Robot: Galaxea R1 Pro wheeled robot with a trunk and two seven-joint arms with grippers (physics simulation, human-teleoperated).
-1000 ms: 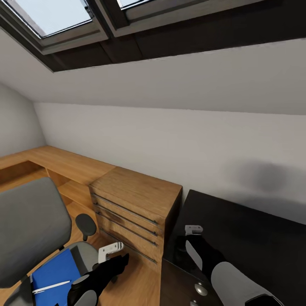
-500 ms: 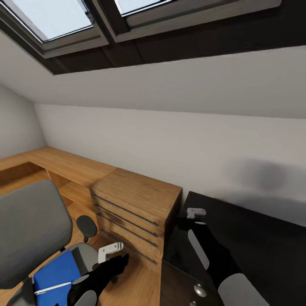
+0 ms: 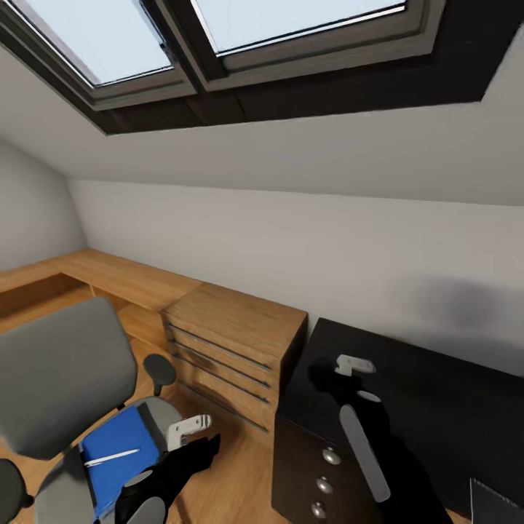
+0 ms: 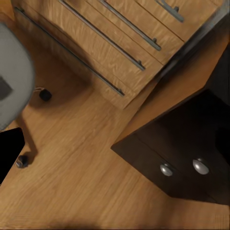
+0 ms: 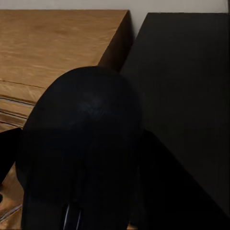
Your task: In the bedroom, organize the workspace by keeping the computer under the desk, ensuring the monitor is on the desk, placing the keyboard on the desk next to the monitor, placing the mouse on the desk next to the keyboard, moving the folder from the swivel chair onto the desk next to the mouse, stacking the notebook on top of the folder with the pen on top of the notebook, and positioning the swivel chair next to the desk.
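Observation:
The grey swivel chair stands at the left on the wooden floor. On its seat lies a blue flat item, folder or notebook, I cannot tell which. The thin white pen rests on top of it. My left gripper hangs open and empty beside the seat's front. My right gripper reaches over the near-left corner of the black desk, shut on the black oval mouse. In the right wrist view the mouse shows between the fingers and sits above the desk top.
A light-wood chest with long bar handles stands between chair and desk, against the white wall. The desk's black drawer unit has round silver knobs. Chair casters rest on the floor. Skylights run overhead.
The head view has risen and shifted, showing more of the drawer unit. My right arm has stretched further over the desk with the mouse. The left arm has kept its pose.

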